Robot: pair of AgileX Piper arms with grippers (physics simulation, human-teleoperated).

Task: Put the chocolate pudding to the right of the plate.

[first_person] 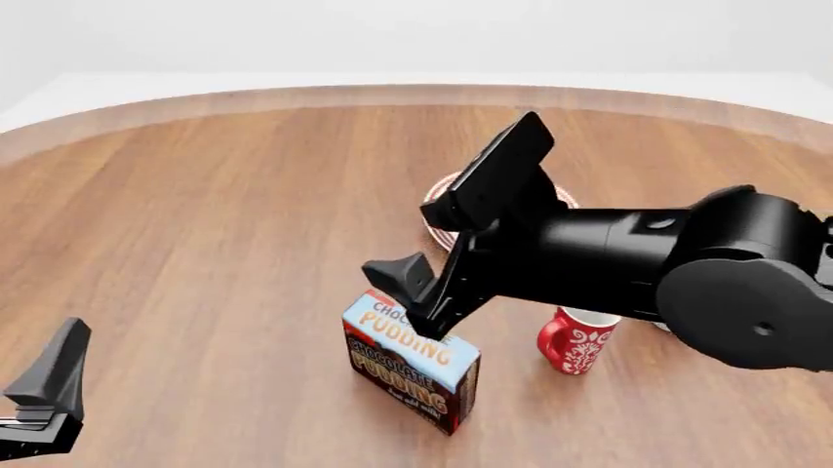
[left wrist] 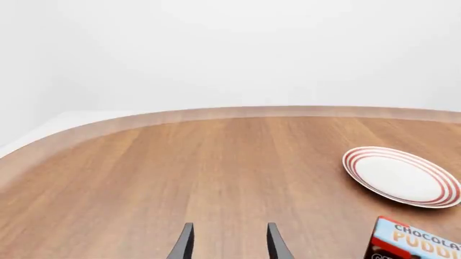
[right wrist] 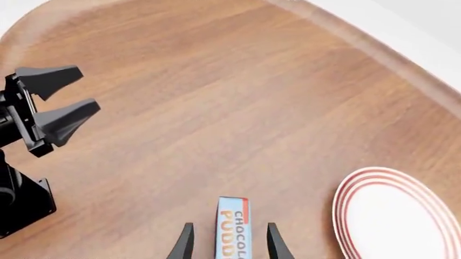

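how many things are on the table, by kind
carton: 1, the blue-topped chocolate pudding carton
plate: 1, the round white plate with red rings
mug: 1, the red mug with white pattern
unclear: 1, a whitish object partly hidden behind the right arm
total: at least 4

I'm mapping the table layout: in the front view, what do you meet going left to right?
Left gripper → chocolate pudding, with the right gripper right above it → red mug. The plate and a whitish object are mostly hidden behind the right arm, so they are left out.
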